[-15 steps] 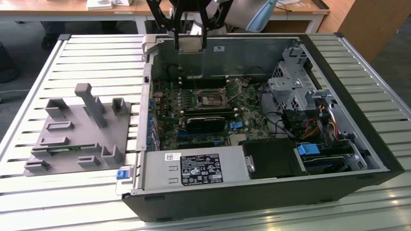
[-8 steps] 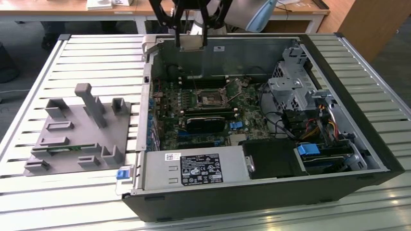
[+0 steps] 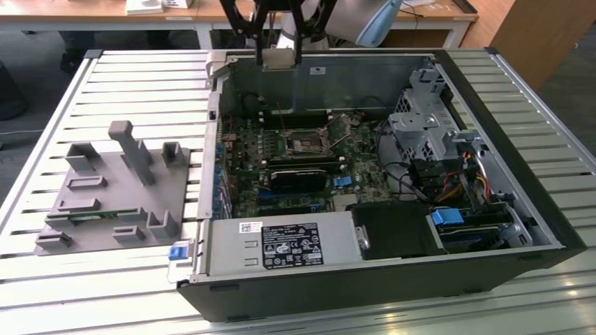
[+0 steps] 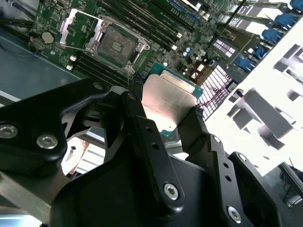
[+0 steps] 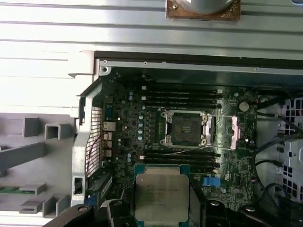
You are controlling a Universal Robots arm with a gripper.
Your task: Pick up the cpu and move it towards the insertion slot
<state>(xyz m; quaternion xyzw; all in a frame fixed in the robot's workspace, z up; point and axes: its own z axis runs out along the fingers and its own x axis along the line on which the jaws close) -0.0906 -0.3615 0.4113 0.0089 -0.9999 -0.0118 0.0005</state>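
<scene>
A slatted white table (image 3: 112,84) filled the room's middle, with wooden desks (image 3: 84,10) behind it. On it lay an open computer case (image 3: 503,230), and beside that, on the exterior view's left, a grey fixture (image 3: 112,195). Above the case's far wall hung the gripper (image 4: 168,116), clenched on the cpu (image 4: 165,101), held well above the slot (image 5: 183,128).

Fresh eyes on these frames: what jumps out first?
The black claw is shut on the flat square silvery-topped cpu, held above the green motherboard inside the open black computer case. Ahead of it in both wrist views sits the silver-framed square insertion slot, dark-centred and uncovered. At the exterior view's left, a grey plastic fixture stands on the slatted table.
</scene>
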